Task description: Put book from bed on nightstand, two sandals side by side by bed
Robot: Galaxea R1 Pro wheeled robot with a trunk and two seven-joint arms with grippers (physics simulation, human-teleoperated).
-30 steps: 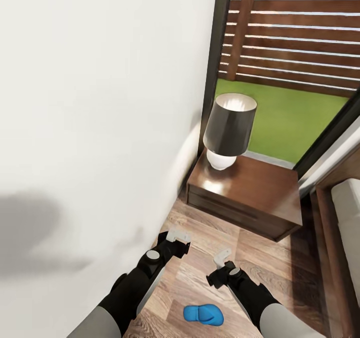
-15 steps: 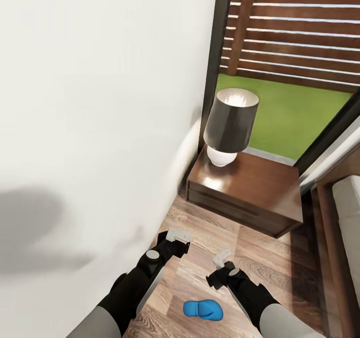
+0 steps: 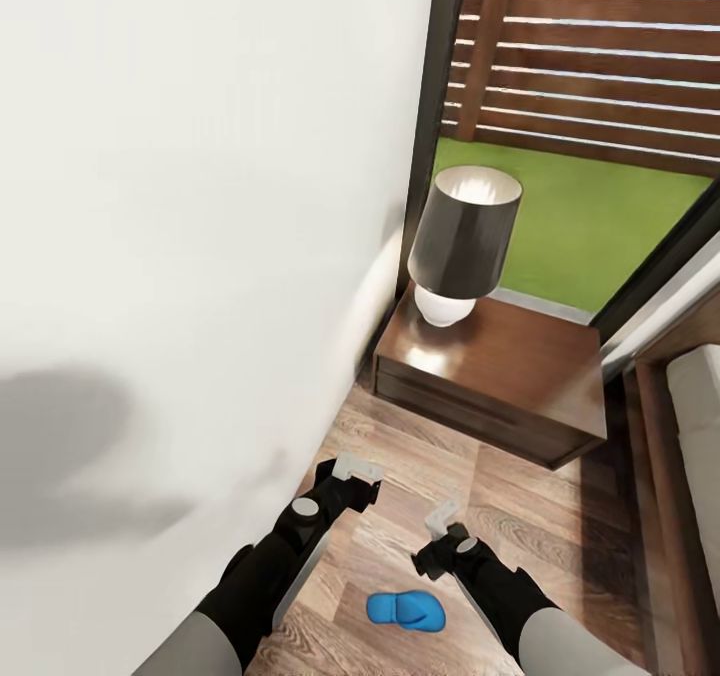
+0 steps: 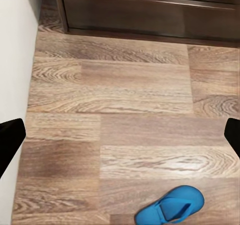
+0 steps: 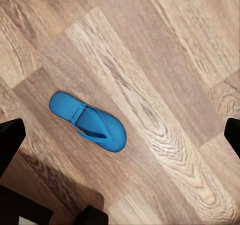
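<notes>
One blue sandal lies flat on the wood floor between my two forearms, close to my base. In the left wrist view the sandal is below and apart from the left gripper, which is open and empty. The sandal also lies on the floor under my right gripper, open and empty too. In the head view both the left gripper and the right gripper hover above the floor. The dark nightstand stands ahead. A strip of the bed is at the right edge. The book is out of view.
A white wall runs close along my left arm. A lamp with a black shade stands on the nightstand's left side. Behind it is a glass door onto grass and a slatted fence. Wood floor stretches between nightstand and bed.
The whole head view has drifted slightly, everything sliding a little up the picture, so the camera has moved. Both arms keep their pose and the sandal lies where it was.
</notes>
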